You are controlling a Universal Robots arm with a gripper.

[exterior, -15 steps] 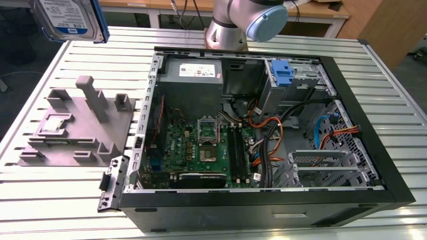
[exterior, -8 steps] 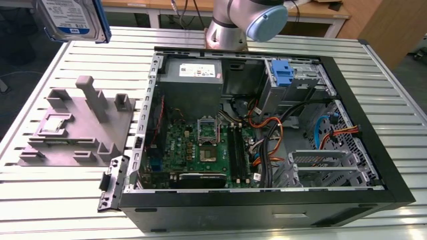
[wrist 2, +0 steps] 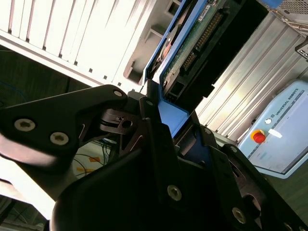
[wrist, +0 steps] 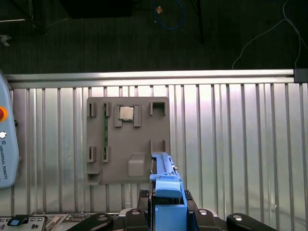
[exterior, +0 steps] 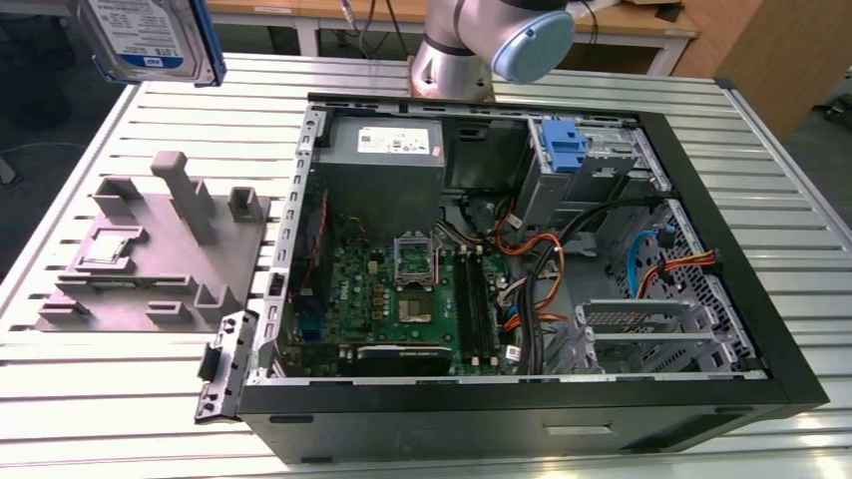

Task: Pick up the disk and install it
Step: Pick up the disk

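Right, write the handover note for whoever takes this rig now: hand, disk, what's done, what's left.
Hand: shut on the flat silver-grey disk in its blue plastic carrier frame, gripping the frame's edge.
Disk: held in the air off the slatted metal table, at the exterior view's upper left. In the first wrist view the grey plastic fixture plate lies below it, with a small square silver chip seated in one pocket.
Done: pickup.
Left: install. The disk is not yet in the open black computer case.
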